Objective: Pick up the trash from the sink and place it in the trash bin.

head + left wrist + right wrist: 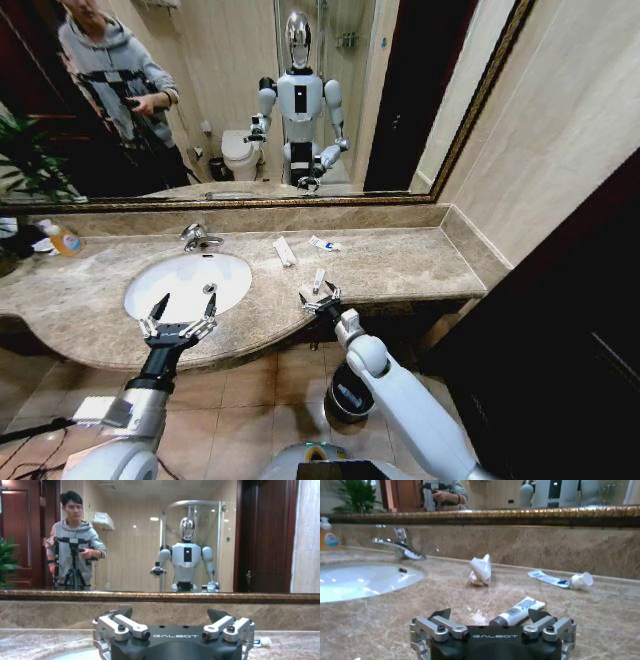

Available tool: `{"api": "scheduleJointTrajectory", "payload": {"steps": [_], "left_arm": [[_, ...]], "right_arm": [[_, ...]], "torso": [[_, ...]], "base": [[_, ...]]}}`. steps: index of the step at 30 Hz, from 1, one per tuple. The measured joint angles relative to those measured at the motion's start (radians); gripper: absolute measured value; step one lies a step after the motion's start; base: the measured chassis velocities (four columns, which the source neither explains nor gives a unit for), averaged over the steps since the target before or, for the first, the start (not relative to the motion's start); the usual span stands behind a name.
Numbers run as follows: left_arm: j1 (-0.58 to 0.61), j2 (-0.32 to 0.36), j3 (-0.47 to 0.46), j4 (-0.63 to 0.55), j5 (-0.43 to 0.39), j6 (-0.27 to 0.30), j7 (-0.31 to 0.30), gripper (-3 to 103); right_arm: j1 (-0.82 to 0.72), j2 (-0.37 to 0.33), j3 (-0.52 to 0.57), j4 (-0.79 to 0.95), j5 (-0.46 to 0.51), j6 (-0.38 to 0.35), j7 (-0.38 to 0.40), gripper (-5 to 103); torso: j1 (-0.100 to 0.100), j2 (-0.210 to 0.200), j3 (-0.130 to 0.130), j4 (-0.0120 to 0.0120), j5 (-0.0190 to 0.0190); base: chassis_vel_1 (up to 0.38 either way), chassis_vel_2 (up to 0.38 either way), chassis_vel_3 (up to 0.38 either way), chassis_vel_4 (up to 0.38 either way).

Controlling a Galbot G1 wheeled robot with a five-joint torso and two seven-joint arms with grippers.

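3 trash bits on counter: tube (516, 611) at front edge btwn open, empty right gripper (319, 298) jaws; packet (285, 251), wrapper (324, 243) near back. Left gripper (178, 321) open, empty, over sink (150, 275) front rim. 1 bin (349, 394) on floor below.

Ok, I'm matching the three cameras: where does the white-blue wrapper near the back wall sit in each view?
Head view: white-blue wrapper on the counter, beyond the right gripper.
Left wrist view: probably the white-blue bit beside the left gripper.
Right wrist view: near the backsplash.
Shared landmark: mirror frame.
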Motion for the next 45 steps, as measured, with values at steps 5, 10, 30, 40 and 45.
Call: {"api": "scheduleJointTrajectory", "payload": {"steps": [5,10,30,40,45], "left_arm": [[0.0,0.0,0.0,0.0,0.0,0.0,0.0,100],[0.0,0.0,0.0,0.0,0.0,0.0,0.0,100],[0.0,0.0,0.0,0.0,0.0,0.0,0.0,100],[0.0,0.0,0.0,0.0,0.0,0.0,0.0,100],[0.0,0.0,0.0,0.0,0.0,0.0,0.0,100]], "right_arm": [[0.004,0.01,0.002,-0.024,-0.011,0.01,0.009,92],[0.009,0.0,0.02,-0.043,-0.01,0.038,0.01,75],[0.001,-0.015,0.049,-0.042,0.004,0.062,-0.014,19],[-0.008,-0.03,0.042,-0.019,0.025,0.061,-0.022,19],[-0.011,-0.035,0.045,0.001,0.032,0.058,-0.026,19]], "torso": [[0.0,0.0,0.0,0.0,0.0001],[0.0,0.0,0.0,-0.0001,0.0001],[0.0,0.0,0.0,-0.0001,0.0002],[0.0,0.0,0.0,-0.0001,0.0002],[0.0,0.0,0.0,0.0,0.0004]], "base": [[0.0,0.0,0.0,0.0],[0.0,0.0,0.0,0.0],[0.0,0.0,0.0,0.0],[0.0,0.0,0.0,0.0],[0.0,0.0,0.0,0.0]]}}
